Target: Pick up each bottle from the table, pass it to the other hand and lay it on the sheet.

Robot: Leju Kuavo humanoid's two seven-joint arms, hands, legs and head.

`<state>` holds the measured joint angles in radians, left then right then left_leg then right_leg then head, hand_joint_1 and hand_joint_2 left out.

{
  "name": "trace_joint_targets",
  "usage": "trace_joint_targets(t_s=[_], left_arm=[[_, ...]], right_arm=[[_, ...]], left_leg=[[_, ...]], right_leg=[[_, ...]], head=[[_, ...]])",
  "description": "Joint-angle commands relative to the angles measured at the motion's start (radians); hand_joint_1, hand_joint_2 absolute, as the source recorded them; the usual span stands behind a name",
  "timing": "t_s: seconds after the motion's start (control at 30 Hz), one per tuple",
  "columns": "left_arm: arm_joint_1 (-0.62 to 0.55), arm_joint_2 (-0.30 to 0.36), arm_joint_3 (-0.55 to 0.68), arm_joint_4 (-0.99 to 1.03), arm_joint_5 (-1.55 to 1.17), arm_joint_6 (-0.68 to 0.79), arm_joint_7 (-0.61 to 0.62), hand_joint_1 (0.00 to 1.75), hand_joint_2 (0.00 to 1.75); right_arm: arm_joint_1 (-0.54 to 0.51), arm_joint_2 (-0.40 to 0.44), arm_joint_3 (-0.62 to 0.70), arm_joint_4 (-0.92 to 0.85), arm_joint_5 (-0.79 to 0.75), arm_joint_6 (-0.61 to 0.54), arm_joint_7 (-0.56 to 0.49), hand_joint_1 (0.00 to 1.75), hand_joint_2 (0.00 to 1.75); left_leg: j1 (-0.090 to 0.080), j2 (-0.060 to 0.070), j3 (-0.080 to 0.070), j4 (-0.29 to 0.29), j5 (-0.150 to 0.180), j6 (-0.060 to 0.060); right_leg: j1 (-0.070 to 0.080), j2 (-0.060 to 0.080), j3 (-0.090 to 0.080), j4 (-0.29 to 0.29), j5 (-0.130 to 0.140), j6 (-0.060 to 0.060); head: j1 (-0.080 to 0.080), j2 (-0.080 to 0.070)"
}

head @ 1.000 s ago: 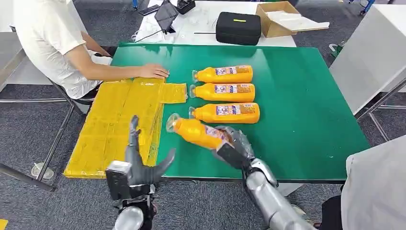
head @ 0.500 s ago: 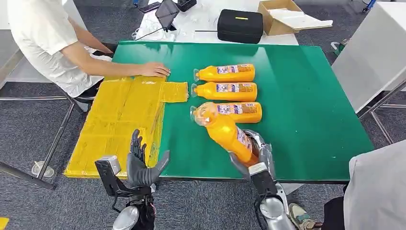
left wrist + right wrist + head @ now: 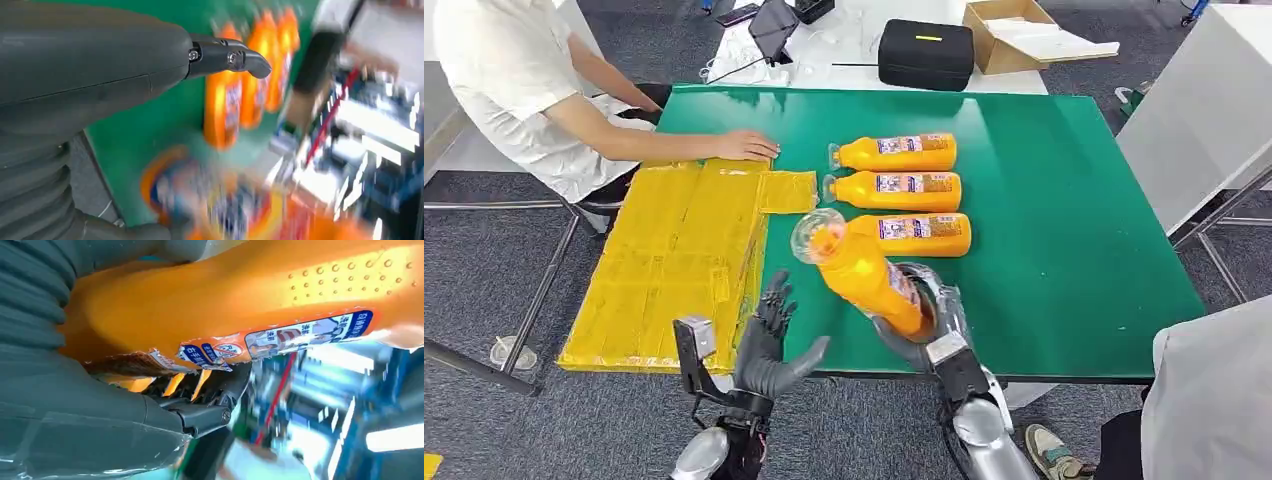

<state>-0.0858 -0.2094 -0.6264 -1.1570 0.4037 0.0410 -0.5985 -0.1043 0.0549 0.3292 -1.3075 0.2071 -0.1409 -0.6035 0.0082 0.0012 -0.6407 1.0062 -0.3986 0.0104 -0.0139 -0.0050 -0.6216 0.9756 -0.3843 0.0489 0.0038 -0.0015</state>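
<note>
**Bottle raised and swung toward the waiting left hand**

The bottle [image 3: 864,270] sits in the right hand [image 3: 921,318], gripped around its lower end and held clear above the green table [image 3: 1064,230], cap end tilted up and toward the robot's left. Half a second ago it leaned more to the right, over the nearest lying bottle; a second ago it lay almost flat and low over the table. So the lift is done and the handover looks to be starting. The left hand [image 3: 769,345] has lowered and come in toward the bottle; its fingers are spread, palm facing the bottle, holding nothing, with a gap left between it and the bottle. Three more bottles [image 3: 894,190] lie side by side on the table, unmoved. The yellow sheet [image 3: 674,250] lies to the left, a person's hand [image 3: 746,147] resting on its far edge as before.
</note>
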Motion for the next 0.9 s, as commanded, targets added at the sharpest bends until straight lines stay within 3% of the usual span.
trace_joint_targets(t_s=[0.03, 0.17, 0.3, 0.37, 0.53, 0.7, 0.9], left_arm=[[-0.063, 0.039, -0.079, 0.087, -0.044, -0.052, -0.015, 0.00, 1.75], [-0.065, 0.038, -0.075, 0.091, -0.048, -0.057, -0.016, 0.00, 1.75], [-0.076, 0.018, -0.059, 0.101, -0.061, -0.066, -0.017, 0.00, 1.75], [-0.091, 0.010, -0.060, 0.104, -0.067, -0.068, -0.013, 0.00, 1.75], [-0.115, -0.010, -0.036, 0.109, -0.068, -0.026, 0.004, 0.00, 1.75], [-0.127, -0.027, -0.016, 0.106, -0.071, 0.037, 0.007, 0.00, 1.75], [-0.124, -0.029, -0.013, 0.097, -0.053, 0.043, 0.019, 0.00, 1.75]], right_arm=[[-0.142, -0.010, 0.088, 0.270, -0.001, 0.071, 0.028, 1.36, 1.75], [-0.148, -0.015, 0.099, 0.276, 0.008, 0.085, 0.032, 1.31, 1.75], [-0.187, -0.005, 0.141, 0.326, 0.048, 0.094, 0.050, 1.45, 1.75], [-0.212, 0.001, 0.175, 0.361, 0.073, 0.104, 0.060, 1.43, 1.75], [-0.243, 0.012, 0.244, 0.400, 0.167, 0.059, 0.067, 1.75, 1.75], [-0.228, 0.019, 0.272, 0.379, 0.225, -0.024, 0.054, 1.75, 1.75], [-0.212, 0.011, 0.259, 0.367, 0.196, -0.017, 0.046, 1.75, 1.75]], left_leg=[[0.001, 0.002, 0.007, -0.001, -0.002, 0.000], [0.000, 0.001, 0.005, -0.001, -0.001, 0.000], [0.000, 0.002, 0.003, 0.000, 0.000, 0.001], [0.000, 0.002, 0.003, 0.000, -0.001, 0.001], [0.001, 0.002, 0.004, 0.001, -0.001, 0.000], [0.001, 0.001, 0.001, 0.000, 0.000, 0.001], [0.001, 0.000, 0.005, 0.000, -0.002, 0.001]], right_leg=[[0.001, 0.003, 0.006, -0.002, -0.001, -0.002], [0.001, 0.001, 0.005, -0.001, -0.001, -0.002], [0.000, 0.002, 0.003, 0.000, -0.001, -0.001], [0.001, 0.002, 0.003, 0.000, -0.001, -0.001], [0.001, 0.002, 0.004, 0.000, -0.001, -0.002], [0.001, 0.001, 0.001, 0.000, -0.001, -0.001], [0.001, 0.000, 0.005, 0.000, -0.002, -0.002]], head=[[0.000, 0.000], [0.000, 0.000], [0.000, 0.000], [0.000, 0.000], [0.000, 0.000], [0.000, 0.000], [0.000, 0.000]])
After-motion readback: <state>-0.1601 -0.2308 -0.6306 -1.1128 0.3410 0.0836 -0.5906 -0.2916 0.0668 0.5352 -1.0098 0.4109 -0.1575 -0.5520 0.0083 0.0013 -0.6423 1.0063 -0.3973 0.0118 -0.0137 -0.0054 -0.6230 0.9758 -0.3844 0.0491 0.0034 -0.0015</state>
